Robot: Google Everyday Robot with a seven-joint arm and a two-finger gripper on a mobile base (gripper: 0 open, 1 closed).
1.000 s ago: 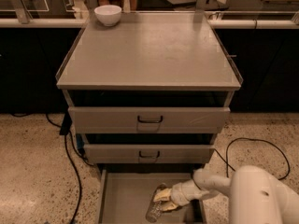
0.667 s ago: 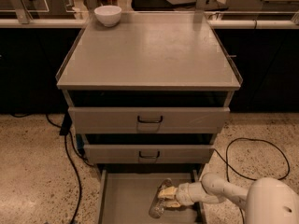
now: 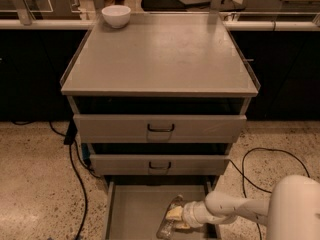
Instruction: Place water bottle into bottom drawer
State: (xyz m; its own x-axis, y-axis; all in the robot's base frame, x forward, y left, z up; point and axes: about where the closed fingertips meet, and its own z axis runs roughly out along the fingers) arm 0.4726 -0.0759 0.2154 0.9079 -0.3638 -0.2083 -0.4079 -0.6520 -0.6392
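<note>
One gripper reaches from the right edge into the bottom drawer and meets the water bottle, which lies front-to-back. It grips the bottle.

So the white arm is stretched out almost level from the near right, pointing left. The gripper sits at its tip, low down near the bottom middle, and the arm's bulky rounded base is at the right edge.
</note>
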